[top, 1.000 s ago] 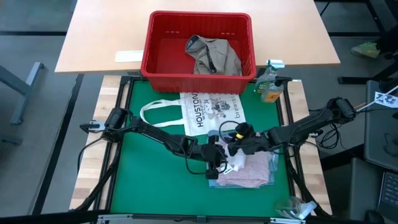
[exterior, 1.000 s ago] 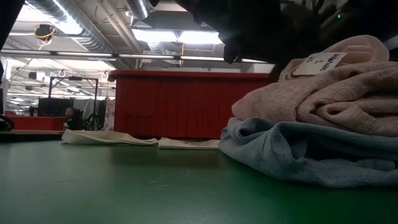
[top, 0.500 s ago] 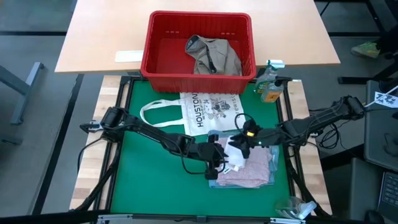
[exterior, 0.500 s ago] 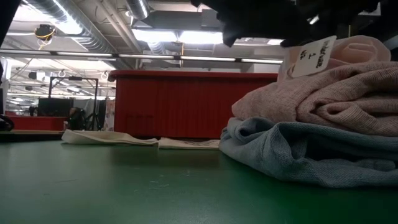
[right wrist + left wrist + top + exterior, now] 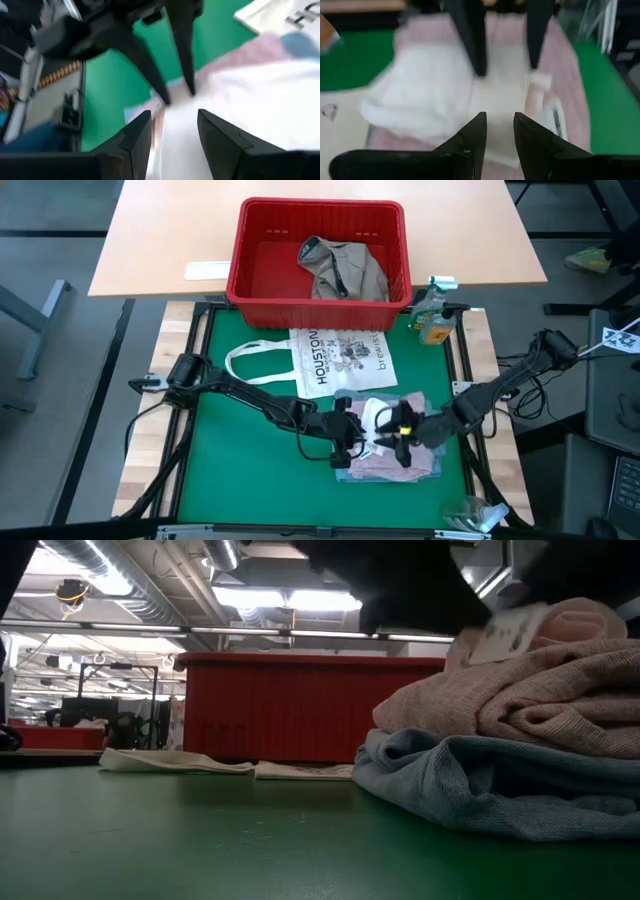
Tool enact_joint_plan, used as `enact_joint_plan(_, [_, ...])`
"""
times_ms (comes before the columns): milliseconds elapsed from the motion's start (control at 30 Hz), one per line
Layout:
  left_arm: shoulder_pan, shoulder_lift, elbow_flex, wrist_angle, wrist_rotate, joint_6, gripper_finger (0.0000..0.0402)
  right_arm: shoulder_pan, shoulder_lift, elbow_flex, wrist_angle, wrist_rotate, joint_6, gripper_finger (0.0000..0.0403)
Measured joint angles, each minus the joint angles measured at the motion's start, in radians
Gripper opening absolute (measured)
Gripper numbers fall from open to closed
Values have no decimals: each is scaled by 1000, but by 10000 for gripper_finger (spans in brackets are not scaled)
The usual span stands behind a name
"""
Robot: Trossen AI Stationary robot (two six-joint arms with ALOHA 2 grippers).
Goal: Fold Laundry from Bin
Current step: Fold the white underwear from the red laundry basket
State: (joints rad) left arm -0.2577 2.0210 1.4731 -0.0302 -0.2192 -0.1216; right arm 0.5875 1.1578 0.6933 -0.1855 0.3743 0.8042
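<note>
A pink piece [image 5: 400, 460] lies folded atop a light blue one [image 5: 480, 790], white cloth [image 5: 372, 418] above. The red bin [image 5: 262, 250] holds a crumpled khaki-grey garment [image 5: 343, 268].

"HOUSTON" reads clearly in dark print on the white tote bag [image 5: 342, 358] lying flat on the green mat; the smaller lettering beside its graphic is too small to read. Tag [image 5: 508, 632] on the pink garment is blurred, unreadable.
</note>
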Motion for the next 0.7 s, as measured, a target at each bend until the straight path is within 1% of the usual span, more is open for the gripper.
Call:
enact_joint_plan(167, [0, 51, 0, -8, 3, -6, 94, 48, 95, 0, 2, 0, 0, 161])
enact_joint_plan(333, [-5, 83, 0, -11, 2, -6, 94, 54, 168, 0, 3, -17, 36, 161])
enact_joint_plan(500, [-5, 82, 0, -12, 3, -6, 94, 54, 171, 0, 5, -22, 52, 161])
enact_joint_plan(700, [-5, 59, 0, -17, 4, -5, 94, 54, 128, 0, 2, -28, 51, 161])
